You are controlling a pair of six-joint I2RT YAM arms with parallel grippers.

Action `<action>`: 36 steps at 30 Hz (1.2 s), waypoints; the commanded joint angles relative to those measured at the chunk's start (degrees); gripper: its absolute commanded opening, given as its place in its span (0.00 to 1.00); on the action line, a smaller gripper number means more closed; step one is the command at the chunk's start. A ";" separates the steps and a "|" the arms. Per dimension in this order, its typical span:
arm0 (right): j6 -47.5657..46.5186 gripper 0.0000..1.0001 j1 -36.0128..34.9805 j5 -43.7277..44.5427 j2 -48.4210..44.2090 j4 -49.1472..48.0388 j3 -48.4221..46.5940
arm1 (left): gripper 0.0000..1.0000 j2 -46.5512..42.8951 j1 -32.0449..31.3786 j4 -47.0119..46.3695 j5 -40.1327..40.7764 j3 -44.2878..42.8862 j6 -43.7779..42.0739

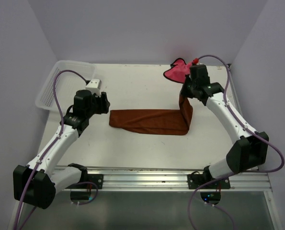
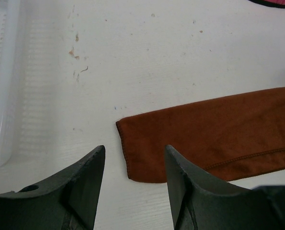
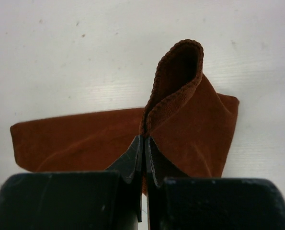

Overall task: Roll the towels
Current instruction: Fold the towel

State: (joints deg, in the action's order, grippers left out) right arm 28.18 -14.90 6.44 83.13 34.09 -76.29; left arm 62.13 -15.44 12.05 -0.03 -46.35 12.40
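The right gripper (image 3: 144, 146), pinched shut on the rust towel (image 3: 80, 139) at its raised end, should curl it leftward evenly (left gripper (image 2: 133, 155) half-open, empty).

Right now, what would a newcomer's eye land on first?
The rust towel lies stretched across the middle of the table, its right end pinched and held up by the right gripper. The left gripper hangs open by the towel's left end. A pink towel lies crumpled at the far edge, behind the right gripper.

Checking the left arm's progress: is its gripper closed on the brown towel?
No, the left gripper hangs open by the brown towel, gripping nothing.
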 commanded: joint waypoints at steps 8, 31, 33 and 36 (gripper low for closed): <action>3.28 0.00 -18.57 3.93 13.01 6.60 -17.65 | 0.57 -0.34 -0.11 -0.36 -1.37 0.12 -1.07; 6.27 0.00 -35.11 1.56 34.64 7.92 -41.48 | 0.57 -1.31 -0.11 0.34 1.61 -0.06 -0.89; 6.53 0.00 -35.73 1.65 35.17 8.27 -42.79 | 0.57 -1.66 -0.11 0.34 1.79 0.12 -0.72; 6.97 0.00 -36.34 1.74 36.31 8.98 -44.11 | 0.57 -1.75 -0.11 0.25 1.88 0.21 -0.63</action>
State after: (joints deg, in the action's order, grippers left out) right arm 33.74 -50.43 8.16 119.20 42.54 -116.62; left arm 62.02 -15.44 12.14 0.82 -46.35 12.40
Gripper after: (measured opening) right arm 0.015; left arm 0.565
